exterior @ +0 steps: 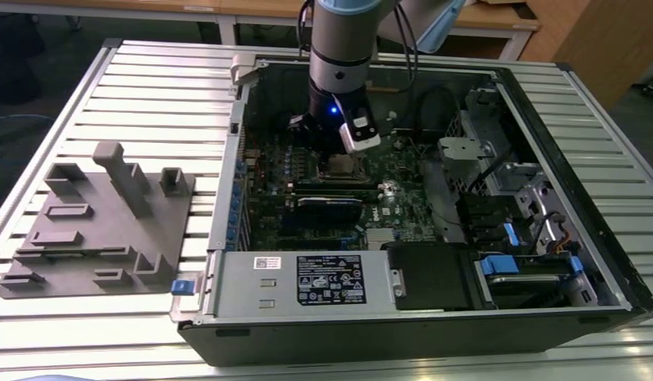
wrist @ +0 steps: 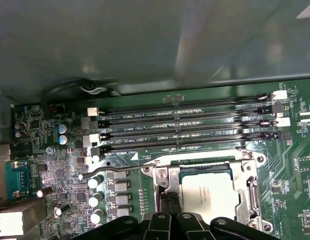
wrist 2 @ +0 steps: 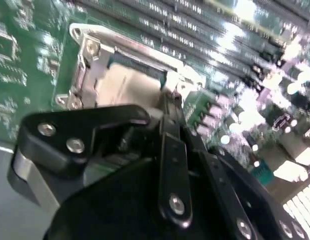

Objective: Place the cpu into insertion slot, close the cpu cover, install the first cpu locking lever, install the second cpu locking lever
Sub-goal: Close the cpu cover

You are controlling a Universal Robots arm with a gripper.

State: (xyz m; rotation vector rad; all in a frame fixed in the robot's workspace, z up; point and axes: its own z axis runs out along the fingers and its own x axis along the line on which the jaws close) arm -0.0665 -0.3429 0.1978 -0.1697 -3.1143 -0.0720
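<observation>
Downward, arm (exterior: 342,48) vertical, pincer (wrist: 168,200) at cpu cover (wrist: 250,187)

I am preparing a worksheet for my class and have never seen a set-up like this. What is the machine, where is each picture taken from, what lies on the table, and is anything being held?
The machine is a single robot arm with a hand at its end. The exterior view looks from outside at a slatted table. On it stand an open computer case and, to the exterior view's left, a grey moulded holder. The arm reaches down into the case, over the green motherboard. Both wrist views come from cameras riding on the arm, looking past the hand at the board. There the cpu lies in the insertion slot, with the cpu cover apparently flat around it. A thin wire lever runs beside the slot, near the hand. Whether the hand holds anything cannot be told.
</observation>
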